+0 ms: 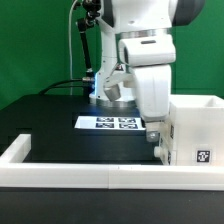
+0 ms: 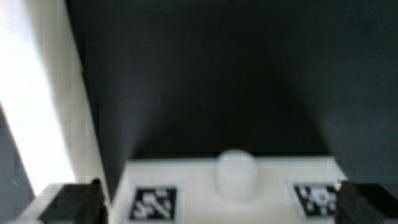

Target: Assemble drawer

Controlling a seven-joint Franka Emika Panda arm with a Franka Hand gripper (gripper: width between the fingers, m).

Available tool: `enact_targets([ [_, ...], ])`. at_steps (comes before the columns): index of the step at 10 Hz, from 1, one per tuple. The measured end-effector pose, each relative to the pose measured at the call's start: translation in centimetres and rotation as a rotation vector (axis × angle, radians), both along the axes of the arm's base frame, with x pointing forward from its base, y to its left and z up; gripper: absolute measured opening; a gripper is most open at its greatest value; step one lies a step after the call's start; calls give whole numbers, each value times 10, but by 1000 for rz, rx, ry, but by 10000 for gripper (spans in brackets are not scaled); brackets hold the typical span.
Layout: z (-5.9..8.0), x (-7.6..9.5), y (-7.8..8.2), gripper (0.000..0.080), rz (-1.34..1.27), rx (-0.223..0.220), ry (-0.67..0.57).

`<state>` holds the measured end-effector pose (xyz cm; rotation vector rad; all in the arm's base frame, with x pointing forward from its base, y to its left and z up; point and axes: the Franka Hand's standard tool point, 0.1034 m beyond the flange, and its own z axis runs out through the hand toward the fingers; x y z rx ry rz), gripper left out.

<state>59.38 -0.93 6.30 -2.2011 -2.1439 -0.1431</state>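
Note:
The drawer's white box casing (image 1: 196,128) stands at the exterior view's right and carries a square marker (image 1: 203,156) on its front. My gripper (image 1: 157,141) hangs low just beside the casing's left side. In the wrist view a white drawer tray (image 2: 196,178) shows a rounded knob (image 2: 237,170) between two square markers. My gripper (image 2: 226,203) is open, with one dark finger (image 2: 75,201) on each side of the tray's face. It grips nothing. Whether the tray sits inside the casing I cannot tell.
The marker board (image 1: 114,123) lies flat on the black table behind the gripper. A low white border wall (image 1: 62,166) runs along the front and left edges, and also shows in the wrist view (image 2: 45,90). Cables hang behind the arm.

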Motion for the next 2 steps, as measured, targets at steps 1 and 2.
enact_targets([
  [1,1,0,-8,648,-16,-2,-4],
  [2,-1,0,-5,648,-13,0,-1],
])
